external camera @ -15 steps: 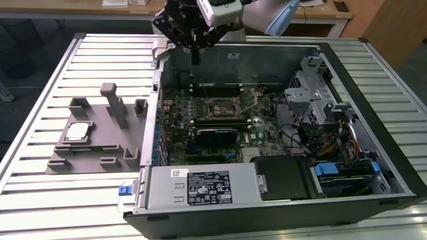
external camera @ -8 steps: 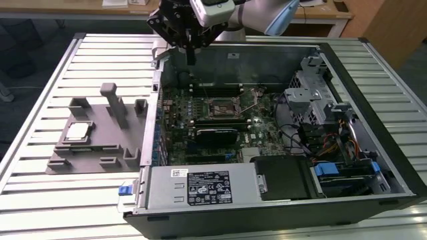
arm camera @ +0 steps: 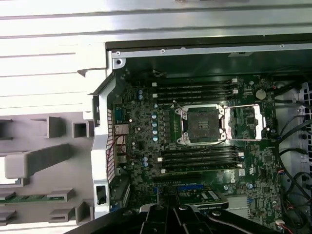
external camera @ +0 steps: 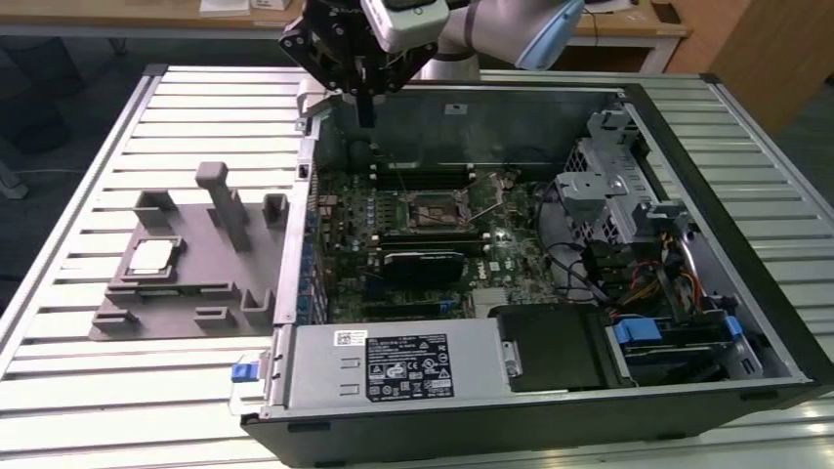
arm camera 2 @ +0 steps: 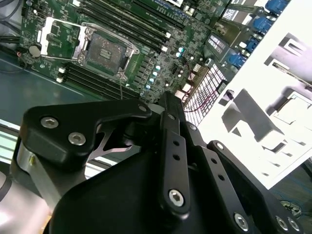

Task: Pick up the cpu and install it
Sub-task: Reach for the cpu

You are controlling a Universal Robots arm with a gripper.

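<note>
One claw [external camera: 366, 109] hangs above the corner of the open computer case [external camera: 729, 293], over the memory slots [arm camera: 195, 90]. Its fingers are clenched together with nothing between them, as the second wrist view confirms.

1. Location of the cpu [external camera: 152, 256]: it lies flat on the grey holder [external camera: 195, 283], on the table [external camera: 78, 166], well apart from the claw and on the far side of the case wall [external camera: 308, 186]. It has not yet been picked up.
2. Location of the socket [external camera: 431, 208]: it sits on the motherboard below the claw and further into the case. Its retention frame [arm camera: 248, 122] is swung open and its contacts appear exposed.

Hazards you should judge from this state:
- The case wall stands between the claw and the cpu. A low crossing would likely strike it.
- Upright posts [external camera: 219, 200] on the holder stand near the cpu and could catch a finger.
- The cpu is thin and flat. A clenched claw cannot take it, and a shallow edge grip may let it slip.
- A tilted or offset seating could damage the exposed socket contacts
</note>
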